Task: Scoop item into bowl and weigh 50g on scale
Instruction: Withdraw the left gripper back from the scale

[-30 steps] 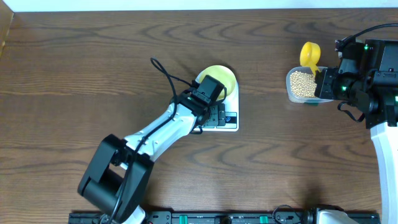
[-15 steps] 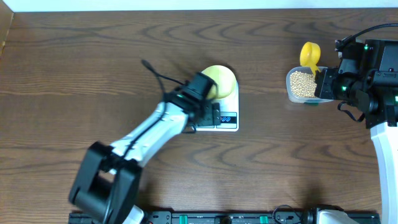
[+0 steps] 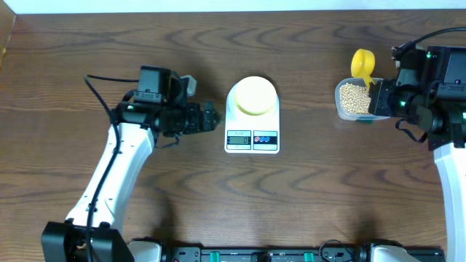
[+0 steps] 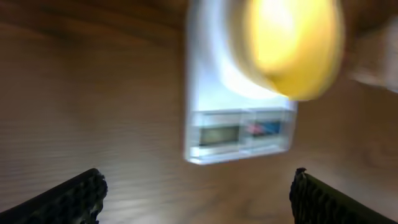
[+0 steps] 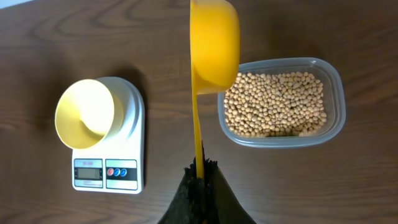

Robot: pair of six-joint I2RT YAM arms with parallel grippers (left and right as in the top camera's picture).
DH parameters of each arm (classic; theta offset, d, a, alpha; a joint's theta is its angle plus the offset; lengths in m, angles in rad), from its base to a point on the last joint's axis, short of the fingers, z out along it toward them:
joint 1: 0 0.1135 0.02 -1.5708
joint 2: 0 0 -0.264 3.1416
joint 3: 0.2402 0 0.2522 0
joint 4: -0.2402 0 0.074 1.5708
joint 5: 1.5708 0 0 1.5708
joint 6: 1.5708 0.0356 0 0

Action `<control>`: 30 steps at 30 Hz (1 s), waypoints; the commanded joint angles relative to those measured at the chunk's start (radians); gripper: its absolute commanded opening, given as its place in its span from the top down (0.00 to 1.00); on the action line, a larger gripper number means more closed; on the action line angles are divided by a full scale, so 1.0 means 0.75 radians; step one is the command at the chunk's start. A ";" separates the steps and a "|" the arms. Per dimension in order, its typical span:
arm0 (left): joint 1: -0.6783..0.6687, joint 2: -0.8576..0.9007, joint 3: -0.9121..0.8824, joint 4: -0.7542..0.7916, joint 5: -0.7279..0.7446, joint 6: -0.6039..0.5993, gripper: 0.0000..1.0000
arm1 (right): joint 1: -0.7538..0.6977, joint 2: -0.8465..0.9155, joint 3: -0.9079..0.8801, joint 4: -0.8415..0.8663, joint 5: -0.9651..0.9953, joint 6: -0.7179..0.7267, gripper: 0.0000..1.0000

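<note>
The pale yellow bowl [image 3: 254, 94] sits empty on the white scale [image 3: 252, 139] at the table's middle; both show blurred in the left wrist view, bowl [image 4: 292, 50] and scale [image 4: 239, 134], and in the right wrist view, bowl [image 5: 87, 114] on the scale [image 5: 106, 174]. My left gripper [image 3: 215, 117] is open and empty, just left of the scale, with its fingertips [image 4: 68, 199] wide apart. My right gripper [image 5: 202, 171] is shut on the handle of a bright yellow scoop [image 5: 213, 43], also seen from overhead [image 3: 362, 62], held above a clear tub of tan beans [image 5: 277, 102].
The clear tub [image 3: 352, 100] stands at the right, about a hand's width from the scale. The right arm's body [image 3: 429, 91] fills the right edge. The table's back edge runs along the top.
My left arm has drawn back from over the bowl and scale to the left, leaving the bowl uncovered on the scale. The right arm and scoop have not moved.
</note>
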 commanded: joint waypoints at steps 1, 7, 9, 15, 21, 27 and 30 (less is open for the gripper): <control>0.040 -0.004 0.022 -0.009 -0.391 0.049 0.04 | -0.002 -0.007 0.015 0.043 0.000 -0.063 0.99; 0.040 -0.002 0.022 -0.012 -0.538 0.049 0.03 | -0.002 -0.004 0.015 0.152 -0.005 -0.087 0.99; 0.040 -0.002 0.022 -0.011 -0.538 0.049 0.03 | -0.002 -0.004 0.015 0.152 -0.005 -0.086 0.99; 0.040 -0.002 0.022 -0.011 -0.538 0.049 0.03 | -0.002 0.001 0.015 0.096 0.008 -0.087 0.99; 0.040 -0.002 0.022 -0.011 -0.538 0.049 0.03 | -0.002 0.016 0.015 0.123 0.017 -0.086 0.99; 0.040 -0.002 0.022 -0.011 -0.538 0.049 0.03 | -0.002 0.016 0.015 0.325 0.040 -0.085 0.99; 0.040 -0.002 0.022 -0.011 -0.538 0.049 0.03 | -0.002 0.016 0.015 0.390 0.040 -0.085 0.99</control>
